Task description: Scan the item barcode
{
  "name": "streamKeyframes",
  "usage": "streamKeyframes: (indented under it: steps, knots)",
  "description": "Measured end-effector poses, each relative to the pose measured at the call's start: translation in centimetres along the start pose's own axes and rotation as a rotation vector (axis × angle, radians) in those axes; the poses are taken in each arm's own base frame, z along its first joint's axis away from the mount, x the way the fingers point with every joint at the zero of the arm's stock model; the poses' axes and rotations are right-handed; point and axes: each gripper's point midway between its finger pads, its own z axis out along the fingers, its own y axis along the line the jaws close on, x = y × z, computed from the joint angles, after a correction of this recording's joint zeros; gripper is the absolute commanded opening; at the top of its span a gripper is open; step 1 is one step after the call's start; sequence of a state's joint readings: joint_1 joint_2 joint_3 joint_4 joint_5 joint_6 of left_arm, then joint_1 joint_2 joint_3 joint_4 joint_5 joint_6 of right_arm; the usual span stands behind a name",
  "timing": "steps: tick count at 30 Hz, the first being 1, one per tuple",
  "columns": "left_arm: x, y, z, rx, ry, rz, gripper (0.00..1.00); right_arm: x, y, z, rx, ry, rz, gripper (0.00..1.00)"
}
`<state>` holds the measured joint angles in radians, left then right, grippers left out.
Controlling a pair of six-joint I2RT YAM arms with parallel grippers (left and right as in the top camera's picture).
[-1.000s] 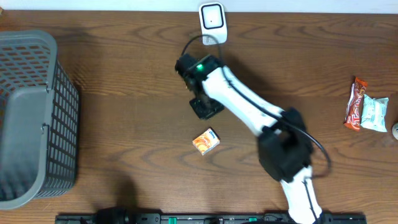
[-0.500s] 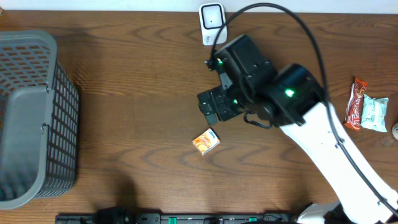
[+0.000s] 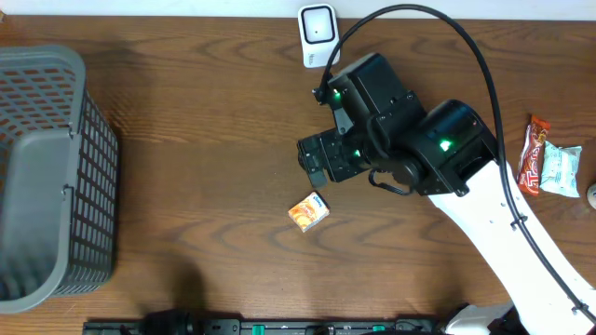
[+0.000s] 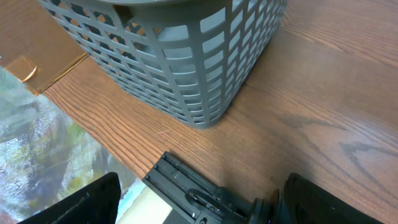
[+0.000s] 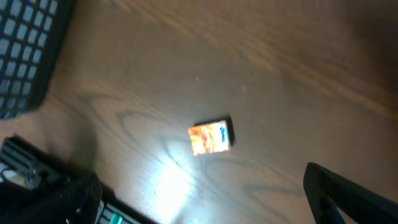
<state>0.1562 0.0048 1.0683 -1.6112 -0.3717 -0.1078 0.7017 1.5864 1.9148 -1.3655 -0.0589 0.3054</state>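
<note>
The item, a small orange box (image 3: 308, 212), lies flat on the wooden table; the right wrist view shows it as the orange box (image 5: 210, 137) well ahead of the fingers. My right gripper (image 3: 323, 159) hangs above the table just behind the box, open, and the right gripper (image 5: 199, 211) has nothing between its fingers. The white barcode scanner (image 3: 318, 34) stands at the table's far edge. My left gripper (image 4: 205, 208) is open and empty over the table's front left edge, near the basket's corner.
A grey mesh basket (image 3: 47, 177) fills the left end of the table; the left wrist camera sees the basket (image 4: 180, 56) close up. Two snack packets, one red (image 3: 531, 155) and one pale (image 3: 562, 169), lie at the far right. A black rail (image 4: 205, 193) runs along the front edge.
The right gripper has opened wide and the right arm has swung up and over toward the right. The orange box has stayed in place. The left arm is still.
</note>
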Motion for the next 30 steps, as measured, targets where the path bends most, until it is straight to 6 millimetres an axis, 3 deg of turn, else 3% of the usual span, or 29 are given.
streamKeyframes:
  steps: [1, 2, 3, 7, 9, 11, 13, 15, 19, 25, 30]
  knots:
    - [0.0, 0.0, 0.0, 0.0, 0.0, 0.0, 0.84, -0.4, 0.0, 0.0, 0.003, -0.015, -0.003, 0.38]
    - [0.0, 0.0, 0.0, 0.0, 0.0, 0.0, 0.84, -1.1, 0.1, 0.0, 0.002, -0.044, -0.006, 0.15]
    - [0.0, 0.0, 0.0, 0.0, 0.0, 0.0, 0.84, -1.5, 0.1, 0.0, 0.002, -0.06, -0.004, 0.01]
    - [0.0, 0.0, 0.0, 0.0, 0.0, 0.0, 0.84, -2.4, 0.2, 1.6, 0.011, -0.064, 0.115, 0.01]
    - [0.0, 0.0, 0.0, 0.0, 0.0, 0.0, 0.84, -2.2, 0.2, 3.7, 0.028, -0.019, 0.152, 0.01]
    - [0.0, 0.0, 0.0, 0.0, 0.0, 0.0, 0.84, -1.5, 0.7, 6.8, 0.042, 0.059, 0.168, 0.01]
    - [0.0, 0.0, 0.0, 0.0, 0.0, 0.0, 0.84, 0.4, 1.8, 11.5, 0.048, 0.197, 0.171, 0.01]
    - [0.0, 0.0, 0.0, 0.0, 0.0, 0.0, 0.84, 2.2, 2.7, 15.0, 0.047, 0.301, 0.169, 0.01]
    - [0.0, 0.0, 0.0, 0.0, 0.0, 0.0, 0.84, 6.2, 4.6, 20.1, 0.042, 0.475, 0.153, 0.01]
    - [0.0, 0.0, 0.0, 0.0, 0.0, 0.0, 0.84, 9.6, 6.1, 23.5, 0.054, 0.589, 0.116, 0.01]
    - [0.0, 0.0, 0.0, 0.0, 0.0, 0.0, 0.84, 9.9, 5.5, 24.2, 0.084, 0.596, 0.111, 0.01]
